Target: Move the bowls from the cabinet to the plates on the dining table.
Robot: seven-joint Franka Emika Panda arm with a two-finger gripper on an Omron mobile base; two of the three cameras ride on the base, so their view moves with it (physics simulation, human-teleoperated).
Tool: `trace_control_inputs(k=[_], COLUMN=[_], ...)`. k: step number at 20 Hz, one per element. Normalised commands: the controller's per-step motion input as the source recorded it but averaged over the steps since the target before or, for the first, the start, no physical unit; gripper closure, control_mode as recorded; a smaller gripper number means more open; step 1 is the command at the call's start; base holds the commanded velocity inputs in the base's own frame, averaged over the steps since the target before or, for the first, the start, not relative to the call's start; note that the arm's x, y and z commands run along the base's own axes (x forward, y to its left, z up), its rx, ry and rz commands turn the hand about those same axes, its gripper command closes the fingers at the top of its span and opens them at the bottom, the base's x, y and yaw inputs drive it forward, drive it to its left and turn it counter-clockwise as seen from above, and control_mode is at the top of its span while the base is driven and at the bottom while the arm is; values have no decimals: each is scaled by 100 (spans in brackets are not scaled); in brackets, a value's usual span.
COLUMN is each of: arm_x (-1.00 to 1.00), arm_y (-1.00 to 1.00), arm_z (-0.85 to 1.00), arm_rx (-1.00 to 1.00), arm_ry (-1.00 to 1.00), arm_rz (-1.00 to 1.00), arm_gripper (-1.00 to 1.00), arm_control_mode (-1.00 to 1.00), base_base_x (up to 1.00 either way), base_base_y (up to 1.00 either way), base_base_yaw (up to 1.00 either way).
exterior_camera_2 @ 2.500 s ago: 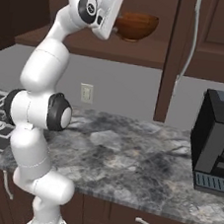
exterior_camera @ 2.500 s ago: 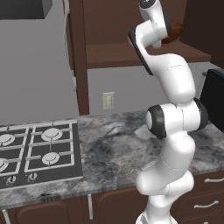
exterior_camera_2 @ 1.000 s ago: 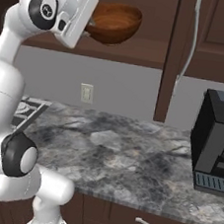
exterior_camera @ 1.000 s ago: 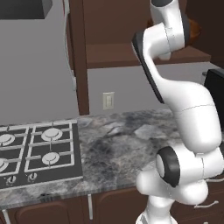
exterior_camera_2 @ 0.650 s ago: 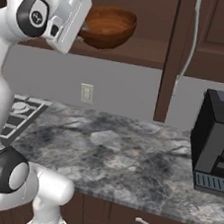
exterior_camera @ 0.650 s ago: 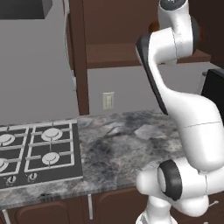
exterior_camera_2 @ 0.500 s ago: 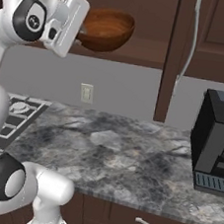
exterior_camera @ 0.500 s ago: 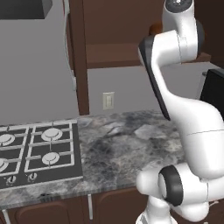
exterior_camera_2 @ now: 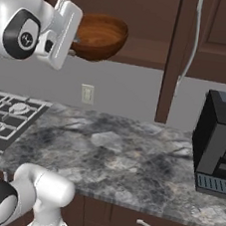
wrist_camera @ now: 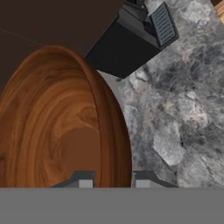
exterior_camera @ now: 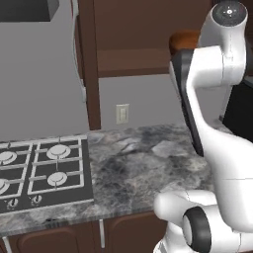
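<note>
1. High above the stone counter (exterior_camera_2: 124, 161), the gripper (wrist_camera: 113, 177) carries the wooden bowl (exterior_camera_2: 99, 35) in mid-air, just in front of the dark wall cabinet (exterior_camera_2: 146, 19) and level with its shelf.
2. Grip: the hand view shows the two fingertips (wrist_camera: 85, 179) straddling the bowl's rim, one inside and one outside. The jaws are pinching the bowl's wall, pressed close with only the rim between them.
3. Reason for that hold, as I judge it: the bowl is too wide to span, so the rim is the only part narrow enough to pinch.
4. Bowl attitude: in the right base view it hangs tipped, its mouth tilted toward the camera, off the front of the hand. It touches neither shelf nor counter.
5. Below and to the side: a gas hob (exterior_camera: 34, 173) at one end of the counter, a black coffee machine (exterior_camera_2: 216, 143) at the other, and a wall socket (exterior_camera_2: 87, 94) between them on the grey wall.
6. Stage, by my reading: this bowl is out of the cabinet but nowhere near a plate; the carry to the dining table has yet to be made.
7. Risk: a one-sided rim pinch leaves the bowl free to swing or slip if the arm turns sharply.
8. Next need: keep the bowl steady while the base drives to the table.
</note>
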Motion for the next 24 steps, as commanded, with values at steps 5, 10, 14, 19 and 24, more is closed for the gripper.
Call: trace_control_inputs(k=[5,10,14,19,24], arm_x=[-49,-43,-54,-47,0], arm_y=[16,11,-5,-1,0], arm_z=[-17,-13,-2,4,0], arm_rx=[-2,0,1,6,0], arm_ry=[-2,-1,-4,0,0], arm_rz=[7,2,0,4,0], arm_gripper=[100,100,100,100,100], arm_control_mode=[-100,-100,-100,-100,100], base_base_x=[0,0,0,0,-51], base_base_y=[0,0,0,0,8], base_base_yaw=[0,0,0,0,4])
